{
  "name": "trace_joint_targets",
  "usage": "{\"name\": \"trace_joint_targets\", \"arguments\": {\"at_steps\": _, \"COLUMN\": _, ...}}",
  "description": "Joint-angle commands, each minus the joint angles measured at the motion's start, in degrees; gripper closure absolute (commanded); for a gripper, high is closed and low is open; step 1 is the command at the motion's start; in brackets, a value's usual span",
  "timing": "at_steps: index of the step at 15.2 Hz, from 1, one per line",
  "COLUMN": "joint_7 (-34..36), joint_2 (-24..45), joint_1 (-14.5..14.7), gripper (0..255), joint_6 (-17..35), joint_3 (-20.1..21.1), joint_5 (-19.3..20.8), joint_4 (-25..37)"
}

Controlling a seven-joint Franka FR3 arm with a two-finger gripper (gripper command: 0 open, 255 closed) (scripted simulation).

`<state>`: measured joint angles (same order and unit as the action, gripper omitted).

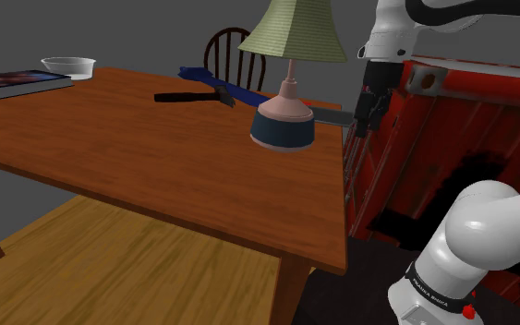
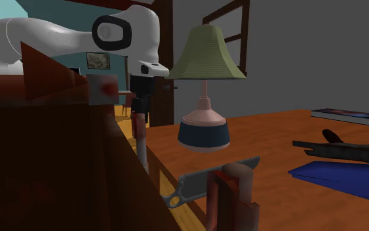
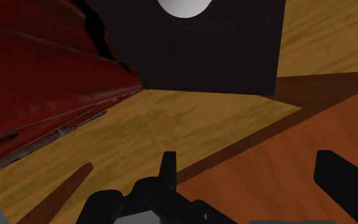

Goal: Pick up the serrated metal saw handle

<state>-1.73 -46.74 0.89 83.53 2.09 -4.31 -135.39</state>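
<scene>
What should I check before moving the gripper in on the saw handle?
1. Gripper open: ok, its fingers stand apart in the wrist view.
2. Gripper empty: ok, nothing is between them.
3. Saw located: ok, it lies flat near the table edge, beside the lamp.
4. Gripper lined up over the saw: not ok, the wrist view looks at floor and table edge.
5. Clearance from the red structure beside the gripper: cannot tell.
6. Room between lamp base and saw: cannot tell.
</scene>
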Motion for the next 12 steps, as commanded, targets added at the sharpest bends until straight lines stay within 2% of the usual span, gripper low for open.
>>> {"name": "trace_joint_targets", "arguments": {"at_steps": 1, "joint_7": 0.0, "joint_2": 0.0, "joint_1": 0.0, "gripper": 0, "joint_6": 0.0, "joint_3": 0.0, "joint_5": 0.0, "joint_4": 0.0}}
{"name": "trace_joint_targets", "arguments": {"at_steps": 7, "joint_7": -12.6, "joint_2": 7.3, "joint_1": -0.2, "gripper": 0, "joint_6": 4.5, "joint_3": -7.0, "joint_5": 6.1, "joint_4": 3.6}}
{"name": "trace_joint_targets", "arguments": {"at_steps": 12, "joint_7": -22.7, "joint_2": 15.1, "joint_1": 0.2, "gripper": 0, "joint_6": 8.2, "joint_3": -12.2, "joint_5": 9.3, "joint_4": 8.9}}
